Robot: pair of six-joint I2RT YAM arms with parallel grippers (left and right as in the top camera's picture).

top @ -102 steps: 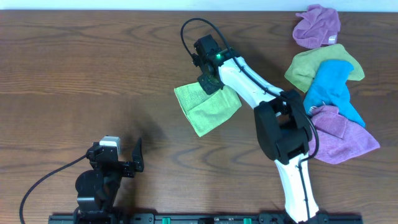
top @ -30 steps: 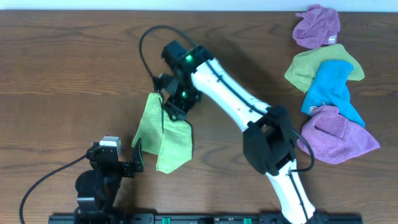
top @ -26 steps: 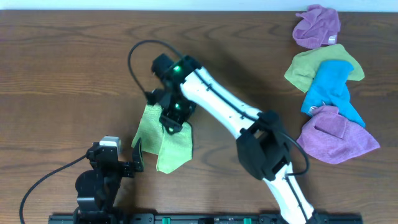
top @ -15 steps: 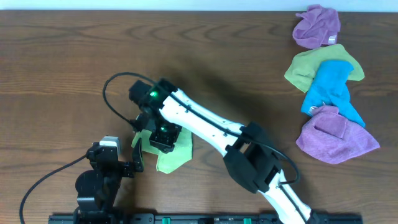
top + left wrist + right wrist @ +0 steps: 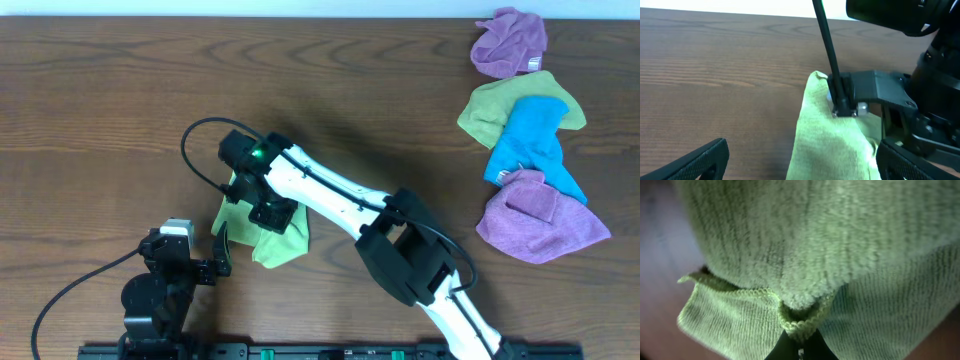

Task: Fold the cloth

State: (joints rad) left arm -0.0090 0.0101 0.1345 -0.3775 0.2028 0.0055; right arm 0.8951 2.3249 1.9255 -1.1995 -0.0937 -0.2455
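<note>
Pinching a bunched hem of the lime-green cloth (image 5: 288,243) between pressed-together fingers, the right gripper (image 5: 270,212) sits low over the desk (image 5: 100,120), near its front edge and left of centre. The cloth lies crumpled and partly doubled over beneath it. The left gripper (image 5: 802,167) rests just beside the cloth, fingers spread wide, holding nothing. Along the desk's right edge, touching and overlapping, lie a purple rag (image 5: 510,42), an olive rag (image 5: 495,108), a blue rag (image 5: 532,140) and a second purple rag (image 5: 548,218).
</note>
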